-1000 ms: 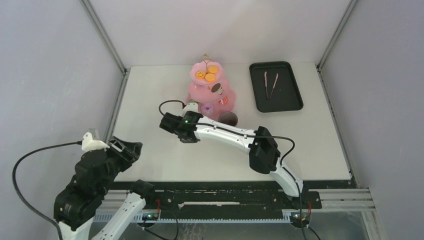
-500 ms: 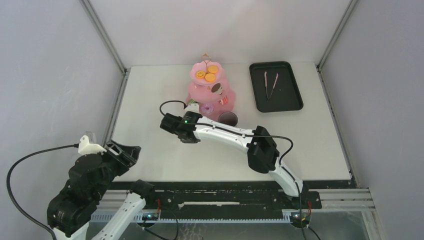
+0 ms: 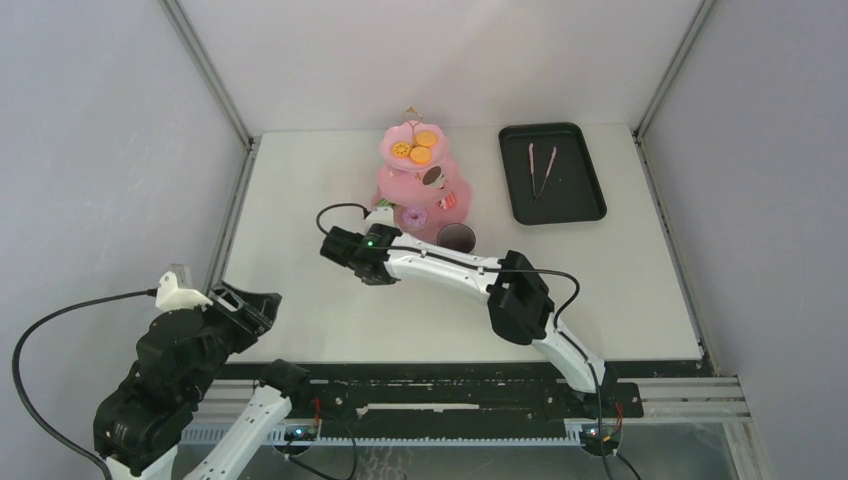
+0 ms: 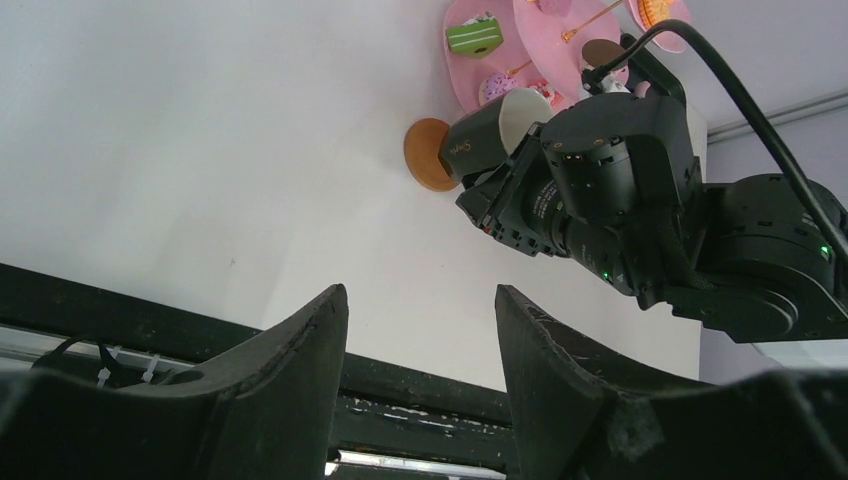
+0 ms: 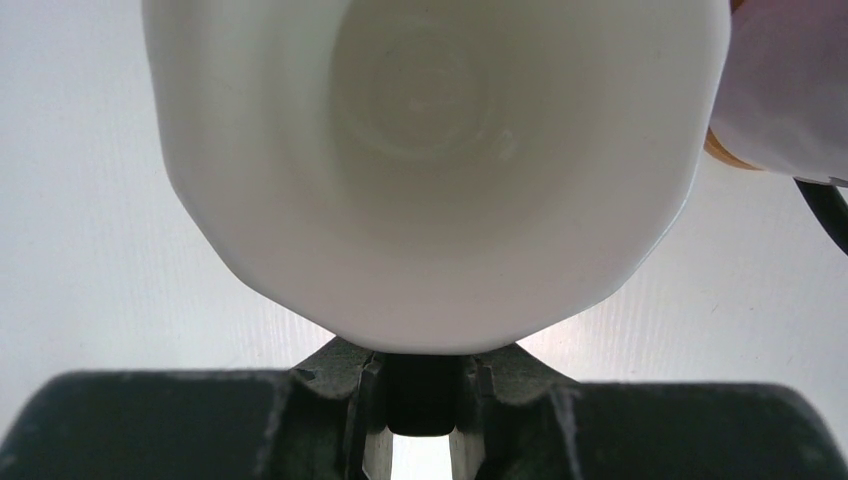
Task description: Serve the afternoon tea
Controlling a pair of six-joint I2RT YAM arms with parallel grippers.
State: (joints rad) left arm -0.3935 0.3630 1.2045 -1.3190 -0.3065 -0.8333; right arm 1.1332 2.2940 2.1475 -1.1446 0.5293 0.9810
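Grips a mug [image 5: 430,150] by its dark handle with the right pincer [image 5: 425,395], jaws narrow. Holds the mug upright, just at a coaster [image 4: 428,155]; cannot tell whether touching. Presents the left pincer [image 4: 420,310] spread wide and empty, raised at the near-left edge of the table [image 3: 300,320].

Mug: dark matt outside, glossy white inside. Coaster: flat, round, brown, near the stand [image 3: 392,188]. Stand: pink, scalloped, three tiers, gold handle, loaded with small coloured pastries [image 3: 420,147].

Places a second mug [image 3: 456,238] upright just beside the stand's base, near the right arm. Leaves a black rectangular tray [image 3: 590,190] with thin tongs [image 3: 541,168] far right, well apart.
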